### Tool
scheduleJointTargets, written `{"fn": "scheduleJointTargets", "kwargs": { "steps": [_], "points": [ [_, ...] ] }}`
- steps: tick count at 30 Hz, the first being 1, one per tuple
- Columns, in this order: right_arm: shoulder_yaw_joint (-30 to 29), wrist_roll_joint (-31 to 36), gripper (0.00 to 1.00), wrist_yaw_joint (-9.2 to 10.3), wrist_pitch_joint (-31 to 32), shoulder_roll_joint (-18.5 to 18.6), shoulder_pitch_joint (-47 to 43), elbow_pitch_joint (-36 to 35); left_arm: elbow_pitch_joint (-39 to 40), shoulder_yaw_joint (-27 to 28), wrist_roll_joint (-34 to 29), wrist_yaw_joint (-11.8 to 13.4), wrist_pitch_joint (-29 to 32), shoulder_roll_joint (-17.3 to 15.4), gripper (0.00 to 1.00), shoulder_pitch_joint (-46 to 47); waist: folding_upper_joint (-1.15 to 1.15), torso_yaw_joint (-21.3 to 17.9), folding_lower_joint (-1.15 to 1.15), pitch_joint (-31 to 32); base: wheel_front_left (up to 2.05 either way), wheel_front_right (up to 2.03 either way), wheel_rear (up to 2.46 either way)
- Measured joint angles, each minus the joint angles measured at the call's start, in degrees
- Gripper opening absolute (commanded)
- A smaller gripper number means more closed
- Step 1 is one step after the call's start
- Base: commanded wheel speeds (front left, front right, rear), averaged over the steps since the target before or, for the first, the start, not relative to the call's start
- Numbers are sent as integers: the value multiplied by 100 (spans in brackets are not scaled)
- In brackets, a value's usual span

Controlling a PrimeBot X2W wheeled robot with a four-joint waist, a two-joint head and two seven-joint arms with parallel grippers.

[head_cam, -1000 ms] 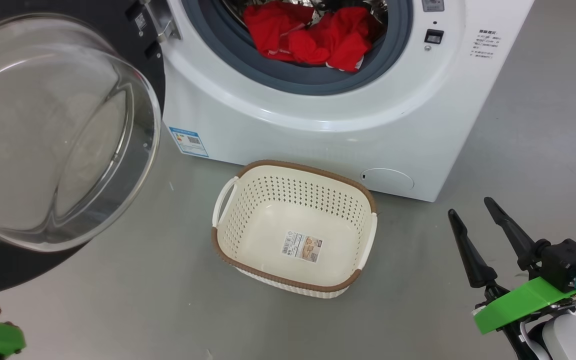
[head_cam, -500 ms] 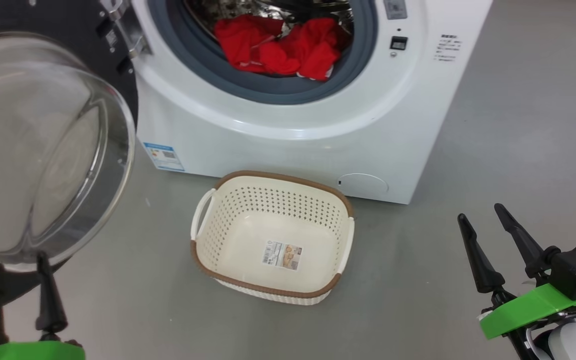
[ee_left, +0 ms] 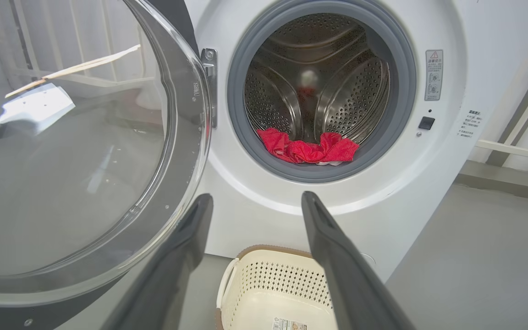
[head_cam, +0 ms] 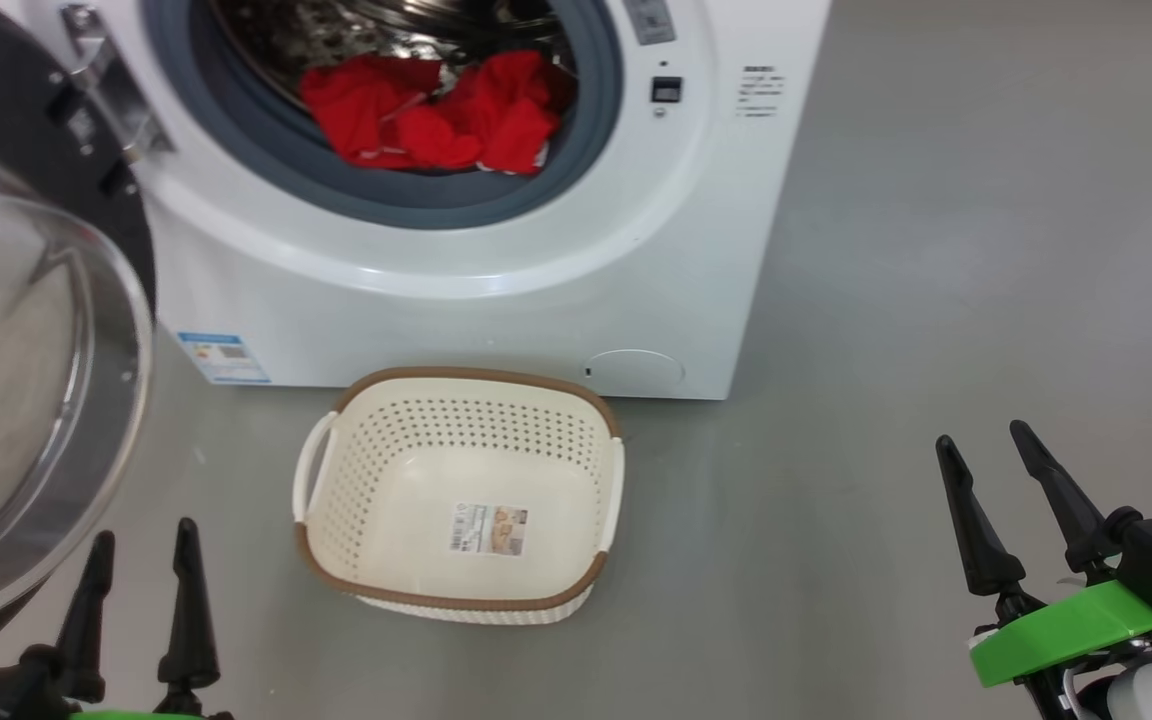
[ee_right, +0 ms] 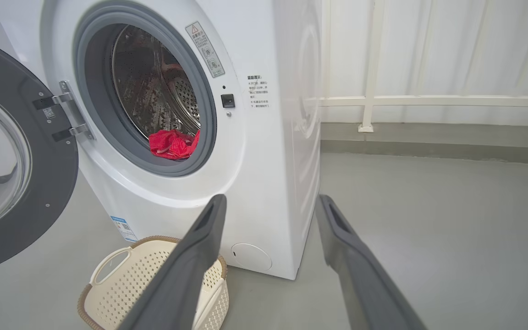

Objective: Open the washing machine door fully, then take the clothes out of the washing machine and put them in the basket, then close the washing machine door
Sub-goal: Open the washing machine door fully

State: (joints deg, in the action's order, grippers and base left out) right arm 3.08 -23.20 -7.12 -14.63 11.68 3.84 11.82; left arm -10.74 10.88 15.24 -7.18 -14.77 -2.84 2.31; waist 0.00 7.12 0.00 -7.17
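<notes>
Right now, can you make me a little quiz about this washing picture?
1. Fill in: the door is ____.
2. True or false: the basket holds no clothes.
3. Where are the clothes? A: in the washer. B: in the basket. C: hanging on the door.

Key: 1 open; 2 true; 3 A.
</notes>
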Motion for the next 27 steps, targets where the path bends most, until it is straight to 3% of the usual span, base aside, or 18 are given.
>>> {"fn": "scheduleJointTargets", "kwargs": {
  "steps": [17,27],
  "points": [
    [-47,-3,100,0,0,-75,-9,-52,296,-342,101,0,1,-37,100,-276,0,-883,0,71,0,0,0],
    [-116,-59,100,0,0,-59,-70,-64,337,-532,119,0,4,-36,100,-365,0,-1193,0,174,0,0,0]
  ]
}}
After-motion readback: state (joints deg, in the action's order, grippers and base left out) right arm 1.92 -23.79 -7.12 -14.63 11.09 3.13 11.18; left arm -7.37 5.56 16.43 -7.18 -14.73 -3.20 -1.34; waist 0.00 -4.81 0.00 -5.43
